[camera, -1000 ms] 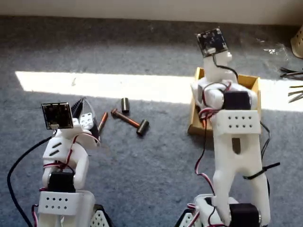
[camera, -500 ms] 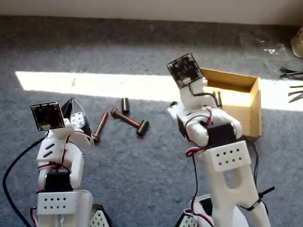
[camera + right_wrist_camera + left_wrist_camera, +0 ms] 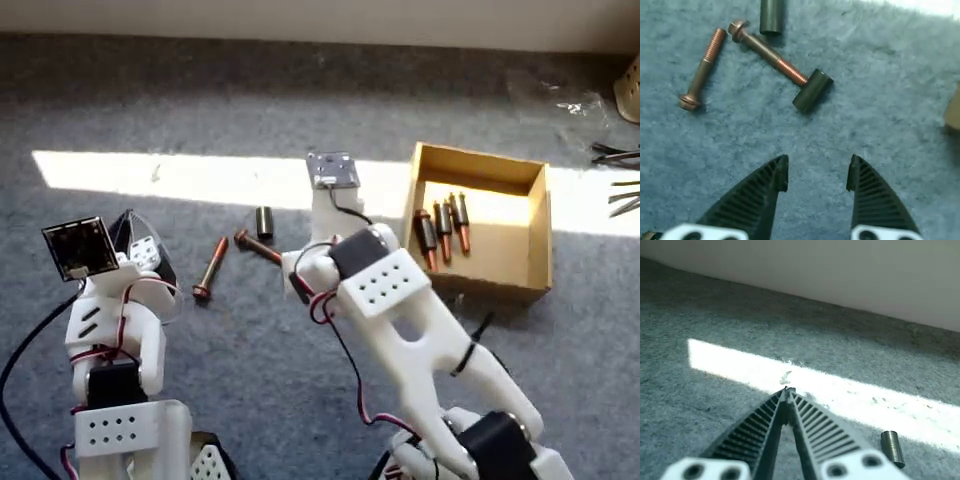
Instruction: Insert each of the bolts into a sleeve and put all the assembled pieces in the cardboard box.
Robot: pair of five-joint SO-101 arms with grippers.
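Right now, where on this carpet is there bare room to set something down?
Bare carpet lies between the left arm and right arm, and beyond the sunlit strip. The cardboard box is free in its right half. Crowded: the bolts and sleeve before the right claw.

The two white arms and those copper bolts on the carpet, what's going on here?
Two robot arms are pairing bolts with sleeves and boxing them. Three assembled pieces lie in the cardboard box. The right gripper, open and empty, hovers over the grey carpet just short of a bolt whose tip rests against a sleeve. A second bolt and a second sleeve lie loose nearby. The left gripper is shut on nothing, off to the side.
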